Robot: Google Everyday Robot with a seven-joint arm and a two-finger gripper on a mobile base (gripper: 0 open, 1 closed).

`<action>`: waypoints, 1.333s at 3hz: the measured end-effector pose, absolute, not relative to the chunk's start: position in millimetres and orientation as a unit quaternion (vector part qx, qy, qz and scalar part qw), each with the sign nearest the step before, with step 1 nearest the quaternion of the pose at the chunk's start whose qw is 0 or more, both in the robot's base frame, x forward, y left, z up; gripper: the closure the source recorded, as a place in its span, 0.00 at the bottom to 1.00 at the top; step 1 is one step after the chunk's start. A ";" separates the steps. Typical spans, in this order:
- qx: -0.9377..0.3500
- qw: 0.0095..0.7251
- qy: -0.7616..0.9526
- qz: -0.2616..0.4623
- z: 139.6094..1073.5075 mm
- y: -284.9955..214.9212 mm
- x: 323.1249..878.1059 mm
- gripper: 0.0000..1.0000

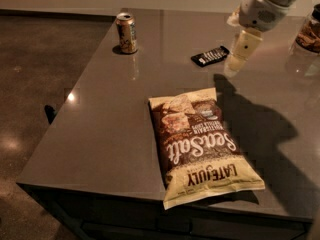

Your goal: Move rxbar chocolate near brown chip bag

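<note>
The single camera view looks down along a grey worktop (107,114). The rxbar chocolate (210,56) lies flat toward the far side, well apart from the brown chip bag (200,144), which lies flat near the front edge with its lettering upside down to the camera. The pincer (234,63) hangs just to the right of the bar, tilted down toward the worktop and close to the bar's right end. It does not appear to be holding the bar, and the pincer is wide apart. By my reading the task is at its start: the bar has not been lifted or shifted toward the bag, so the grasp, the carry across the bare stretch between them and the set-down beside the bag are all left to do. Counted: one rxbar, one chip bag, one upright gold can (127,32) at the far left, one clear jar (309,34) partly cut off at the right edge, and one pincer.
</note>
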State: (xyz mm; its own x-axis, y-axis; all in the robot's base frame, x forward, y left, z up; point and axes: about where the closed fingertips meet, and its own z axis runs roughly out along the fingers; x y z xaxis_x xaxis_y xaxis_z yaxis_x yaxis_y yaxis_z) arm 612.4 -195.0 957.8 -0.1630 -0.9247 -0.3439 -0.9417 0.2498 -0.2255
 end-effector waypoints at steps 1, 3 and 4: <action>-0.614 0.205 0.762 0.016 947.0 -191.4 644.4 0.00; -0.540 0.252 0.802 0.044 916.1 -202.2 684.3 0.00; -0.480 0.285 0.826 0.075 899.5 -212.3 699.8 0.00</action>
State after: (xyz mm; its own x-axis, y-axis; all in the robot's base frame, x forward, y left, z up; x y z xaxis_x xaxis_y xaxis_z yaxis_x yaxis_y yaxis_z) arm 699.8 -212.3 899.5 -0.3759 -0.7509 -0.5430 -0.8366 0.5271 -0.1496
